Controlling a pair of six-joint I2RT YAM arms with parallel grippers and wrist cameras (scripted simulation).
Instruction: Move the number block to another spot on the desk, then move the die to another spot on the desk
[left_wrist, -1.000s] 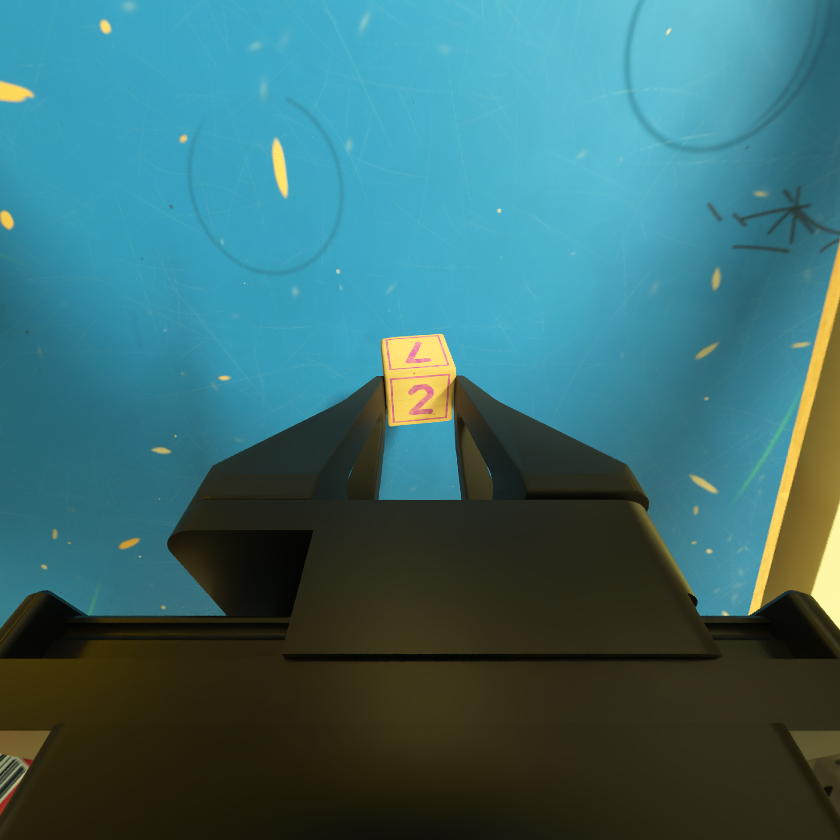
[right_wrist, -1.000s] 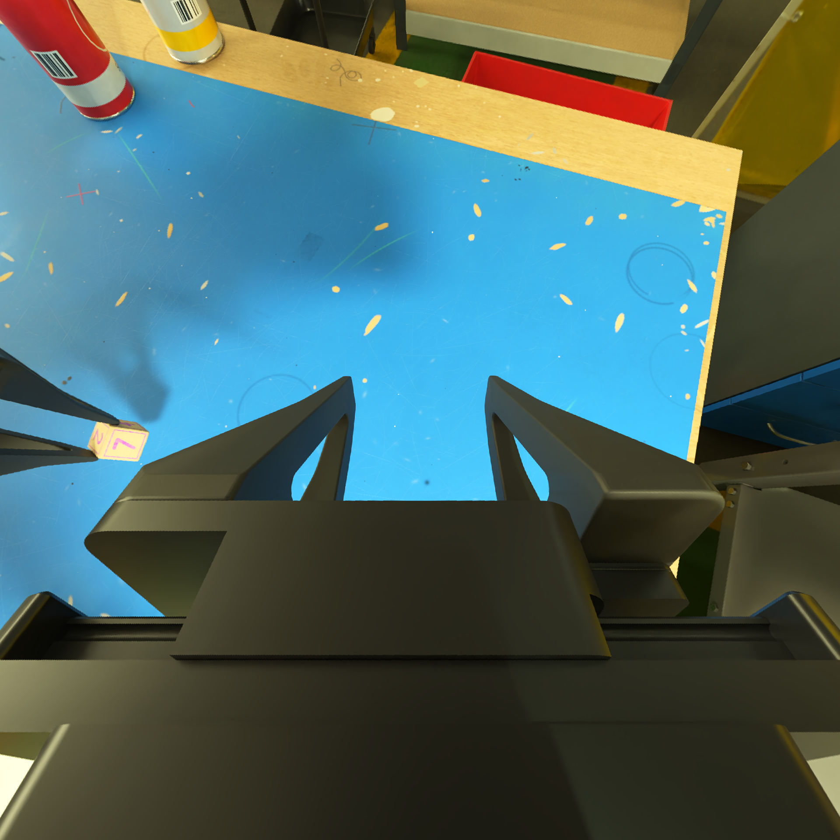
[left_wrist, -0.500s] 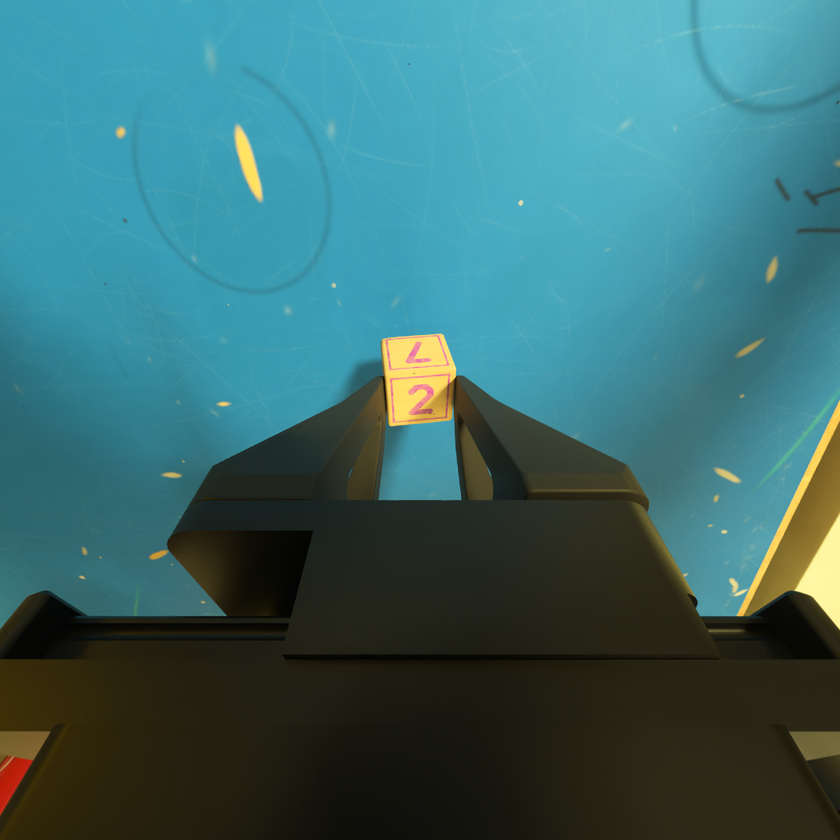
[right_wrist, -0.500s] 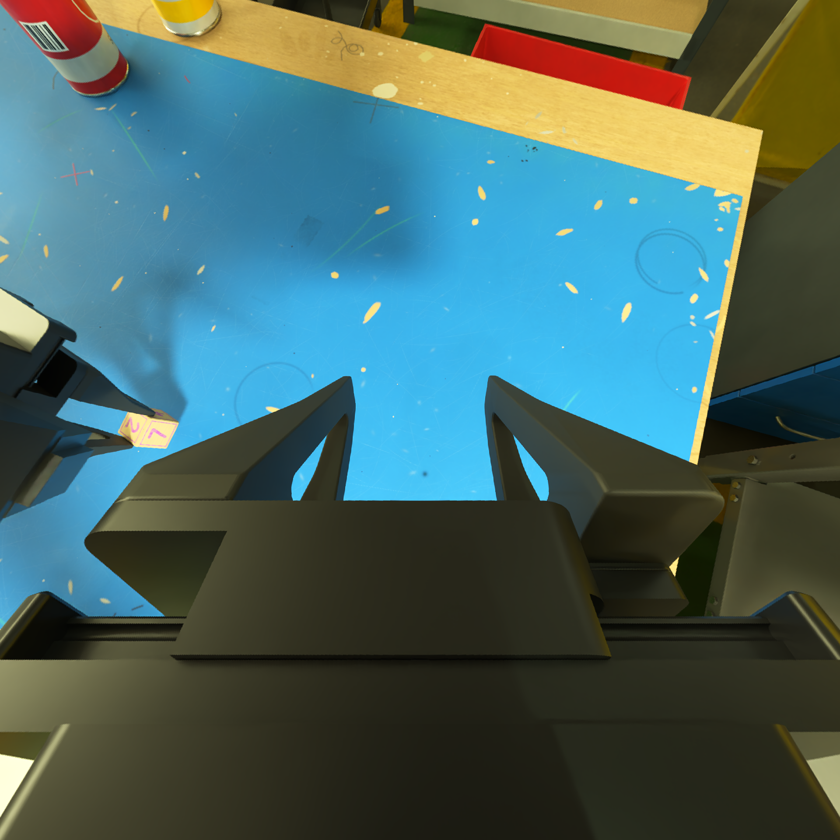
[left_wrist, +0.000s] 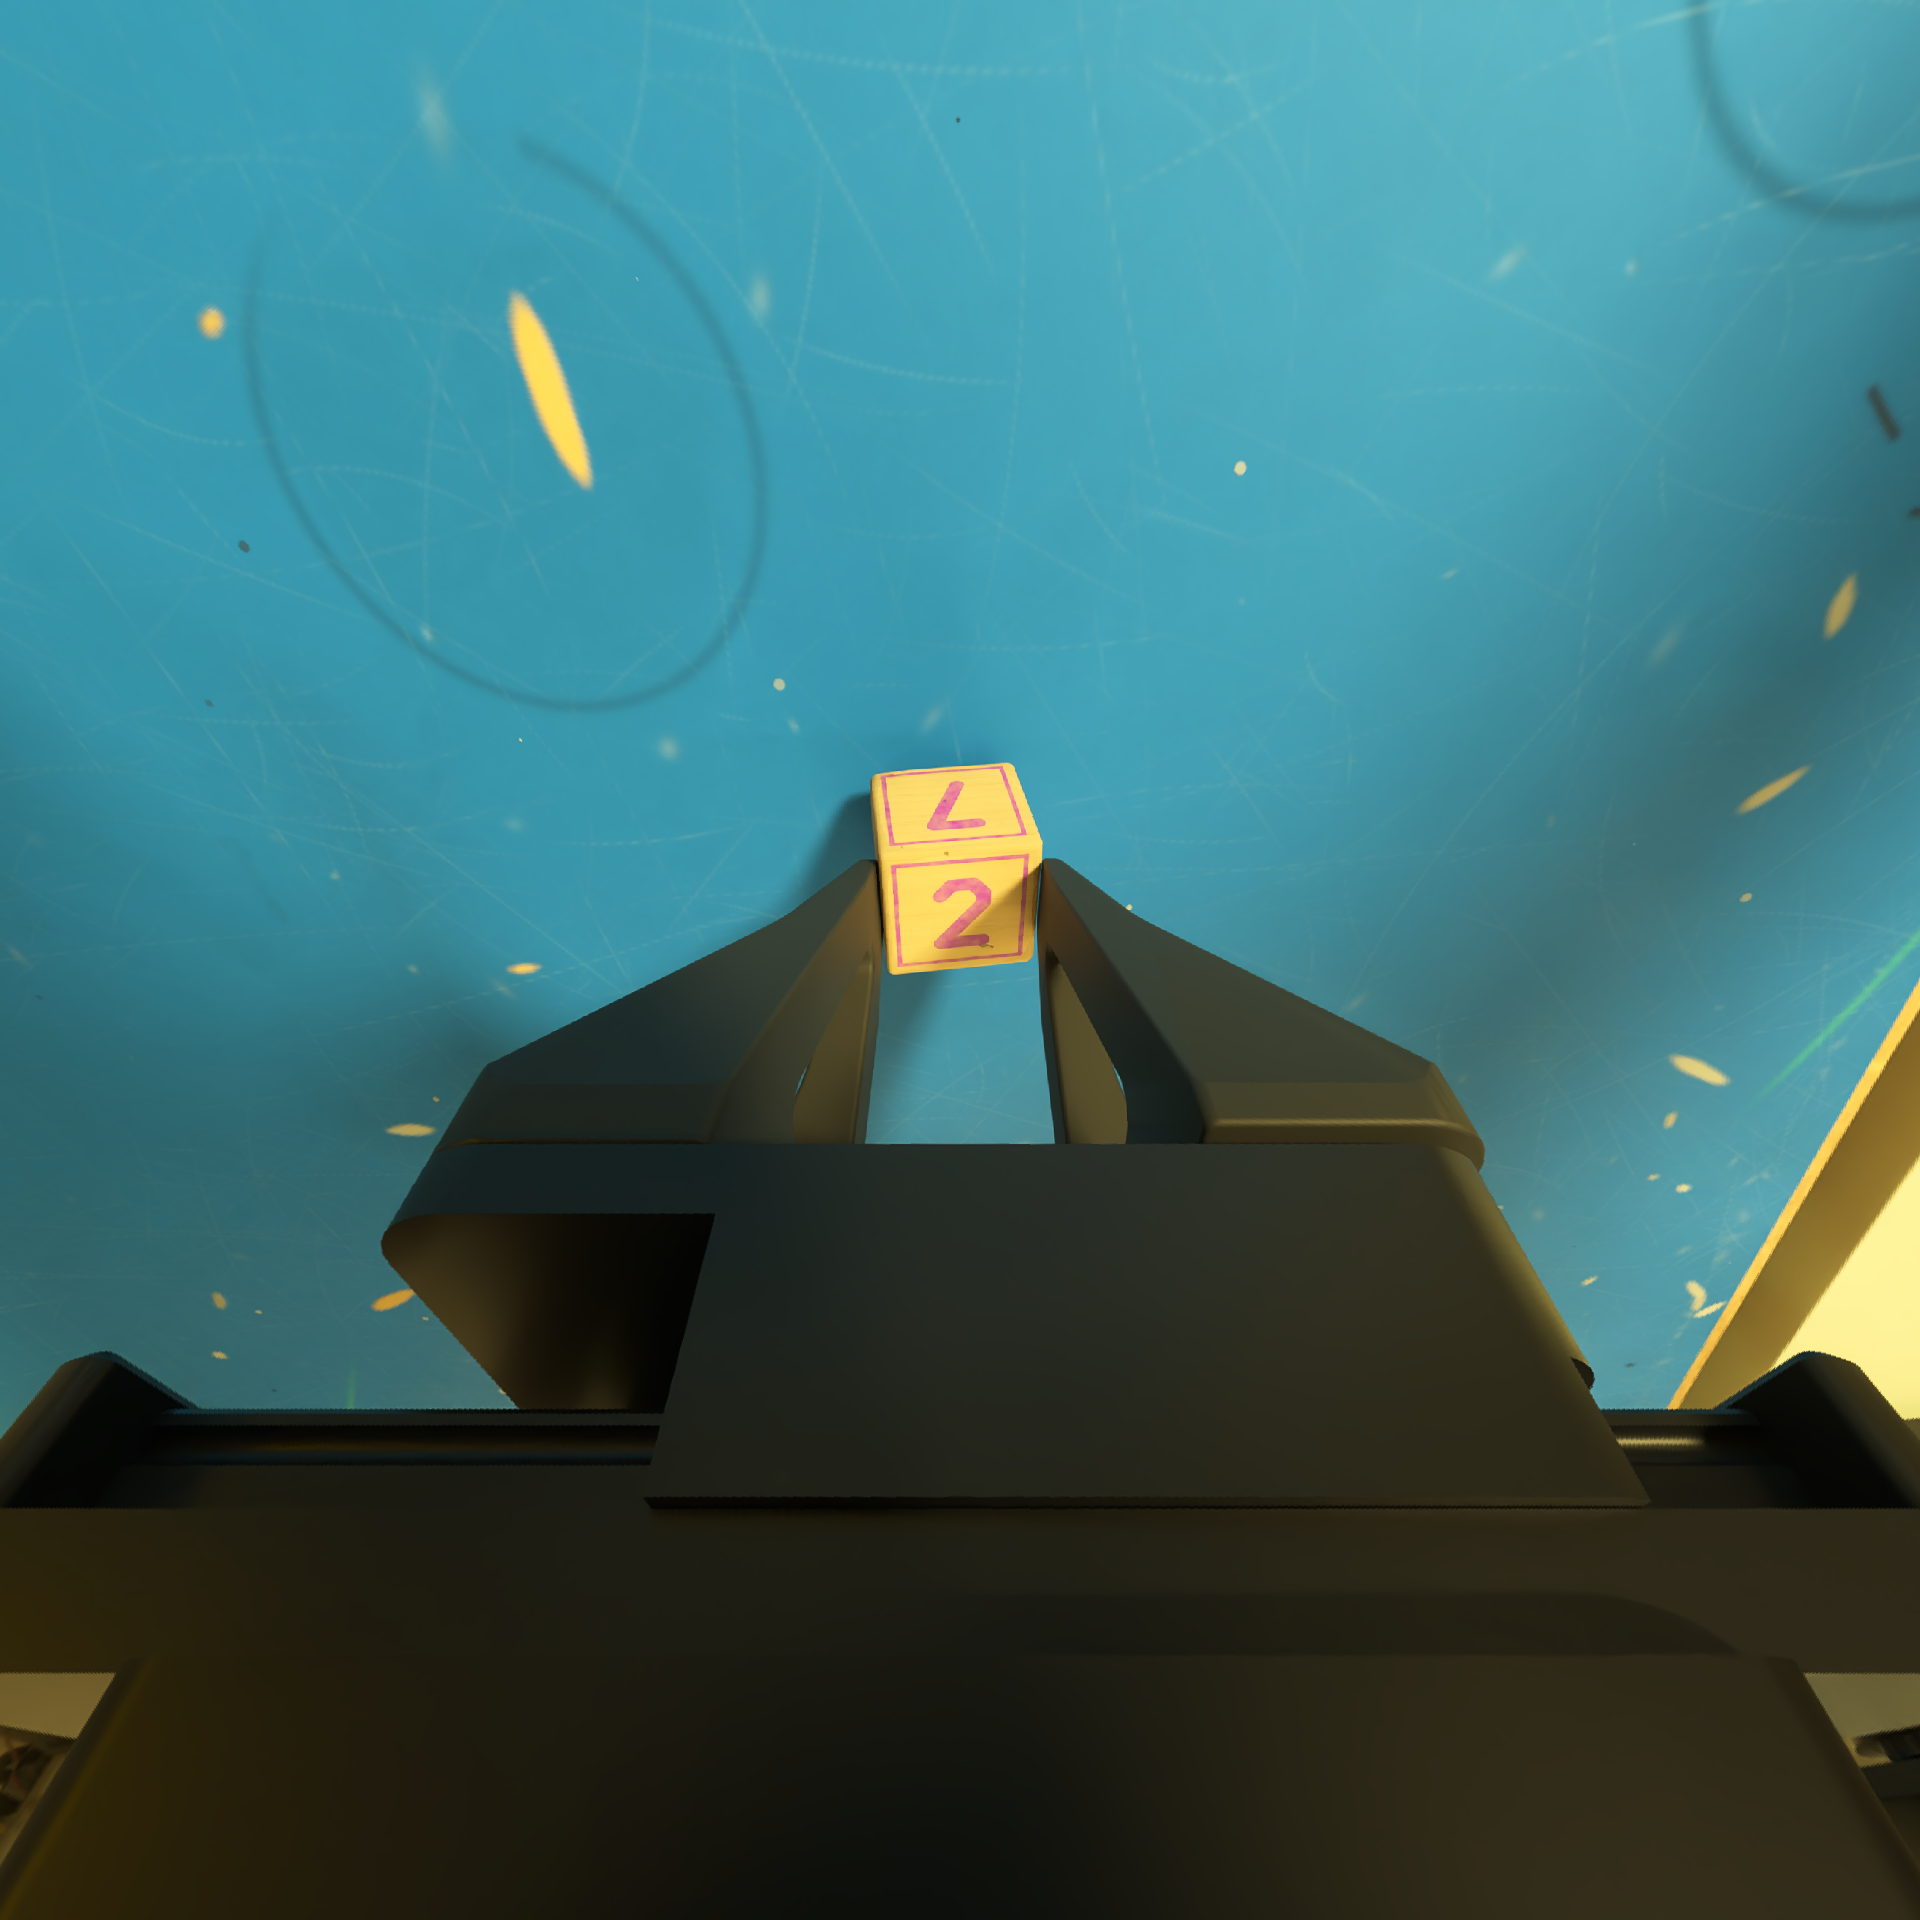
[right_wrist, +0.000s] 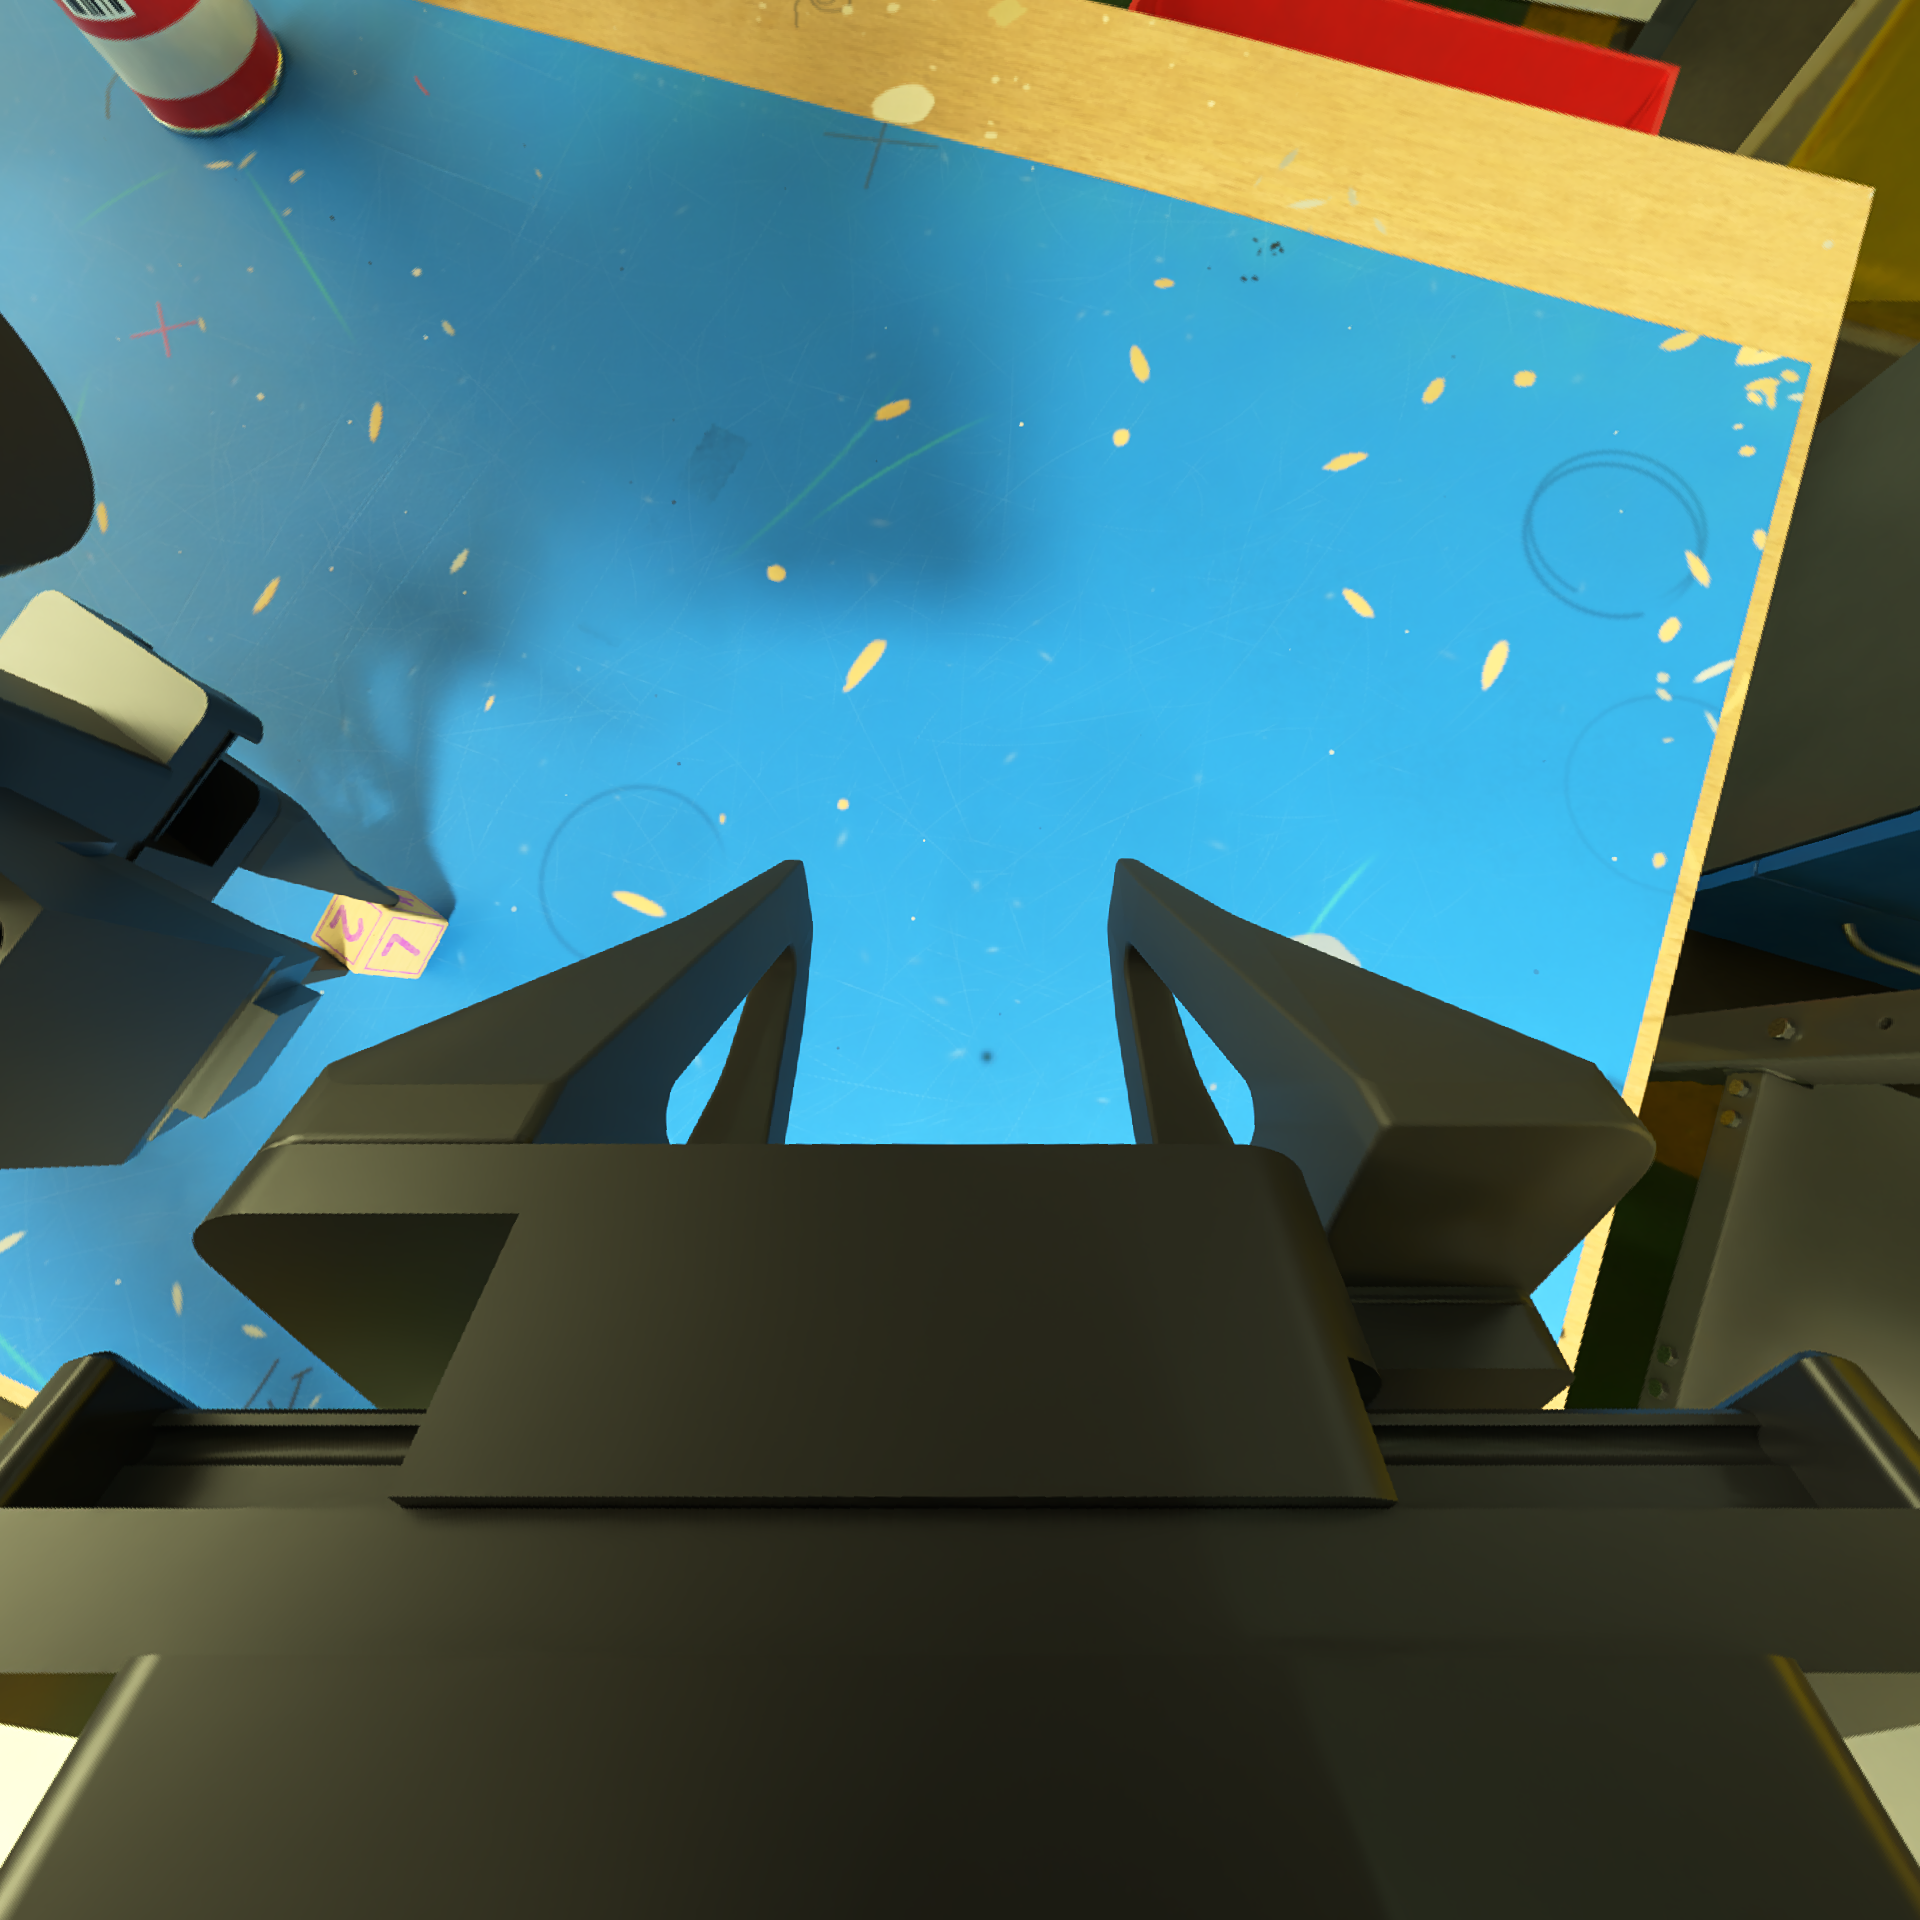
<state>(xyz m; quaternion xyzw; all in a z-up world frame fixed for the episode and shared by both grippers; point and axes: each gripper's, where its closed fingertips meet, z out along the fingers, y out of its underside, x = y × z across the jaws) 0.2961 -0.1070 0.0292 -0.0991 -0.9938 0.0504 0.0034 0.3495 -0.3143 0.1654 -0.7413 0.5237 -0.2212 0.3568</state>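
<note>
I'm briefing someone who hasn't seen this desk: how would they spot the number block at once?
Start from the blue desk with its wooden border, then find the left gripper coming in from the left side of the right wrist view. The number block is the small yellow cube clamped between its fingertips. Pink-framed pink digits on its faces set it apart from the red-and-white can at the far edge.

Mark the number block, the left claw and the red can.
number block (left_wrist: 958, 914): left wrist view, near face.
left claw (left_wrist: 958, 868): left wrist view, between its fingertips, on the block.
red can (right_wrist: 182, 62): right wrist view, side wall.
</note>
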